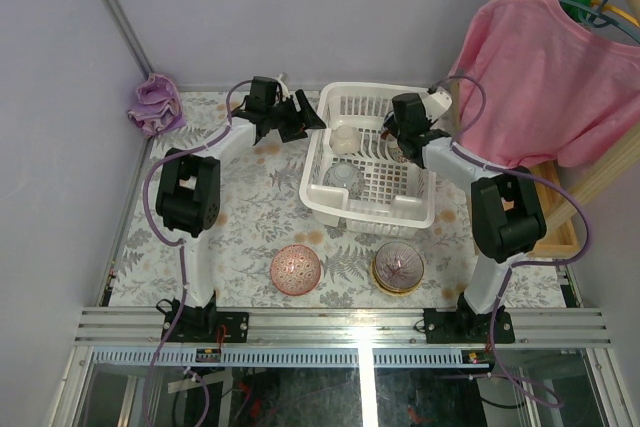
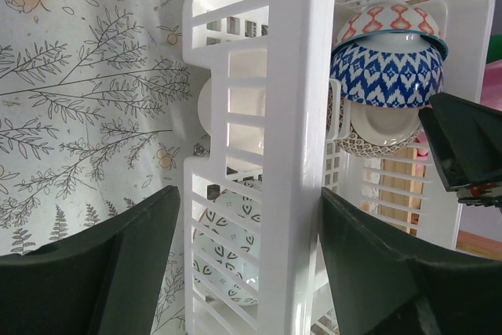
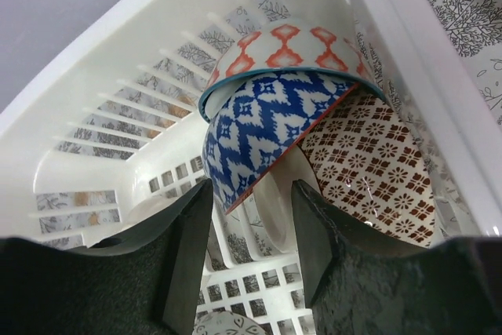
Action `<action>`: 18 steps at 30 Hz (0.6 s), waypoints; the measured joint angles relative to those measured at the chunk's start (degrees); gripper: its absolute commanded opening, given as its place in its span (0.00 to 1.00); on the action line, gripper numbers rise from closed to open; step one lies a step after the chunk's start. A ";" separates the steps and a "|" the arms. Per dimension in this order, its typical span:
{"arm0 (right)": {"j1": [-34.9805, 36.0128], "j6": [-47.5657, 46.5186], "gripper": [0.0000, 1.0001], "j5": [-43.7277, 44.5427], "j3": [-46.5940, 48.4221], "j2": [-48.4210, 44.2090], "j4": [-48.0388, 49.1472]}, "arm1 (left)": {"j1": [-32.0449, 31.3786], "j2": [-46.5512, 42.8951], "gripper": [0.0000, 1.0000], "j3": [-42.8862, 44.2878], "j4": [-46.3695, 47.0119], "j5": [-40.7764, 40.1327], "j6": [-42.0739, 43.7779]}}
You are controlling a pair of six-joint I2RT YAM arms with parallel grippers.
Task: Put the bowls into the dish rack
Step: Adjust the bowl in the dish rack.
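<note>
The white dish rack [image 1: 366,213] stands mid-table. Inside it, seen in the right wrist view, an orange-patterned bowl [image 3: 282,49], a blue-white bowl [image 3: 259,131] and a brown-patterned bowl [image 3: 369,158] lean together on their sides. My right gripper [image 3: 251,194] is open inside the rack, with the blue bowl's lower rim between its fingers, against the left one. My left gripper [image 2: 251,194] is part open across the rack's far-left wall [image 2: 294,76]. Two whitish bowls [image 1: 344,137] [image 1: 343,175] also sit in the rack. A pink bowl [image 1: 296,269] and a tan-yellow bowl [image 1: 398,267] rest on the table in front.
A purple cloth [image 1: 155,105] lies bunched at the far left corner. A pink shirt [image 1: 550,77] hangs on a wooden stand at the right, close behind the right arm. Grey walls close in the back and left of the table.
</note>
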 measured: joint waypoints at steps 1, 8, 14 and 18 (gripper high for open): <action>-0.11 0.28 0.51 0.11 -0.15 0.00 0.46 | 0.02 0.00 0.69 -0.07 0.13 0.11 -0.07; -0.66 3.61 0.46 0.15 -1.62 1.09 5.68 | 0.22 0.00 0.68 -0.31 0.59 0.55 -0.26; -1.55 8.41 0.38 -0.02 -2.93 3.85 12.94 | 0.24 0.00 0.68 -0.31 0.83 0.55 -0.63; -1.66 11.34 0.29 -0.33 -5.25 4.02 17.75 | 0.31 0.00 0.68 -0.50 1.25 0.57 -0.68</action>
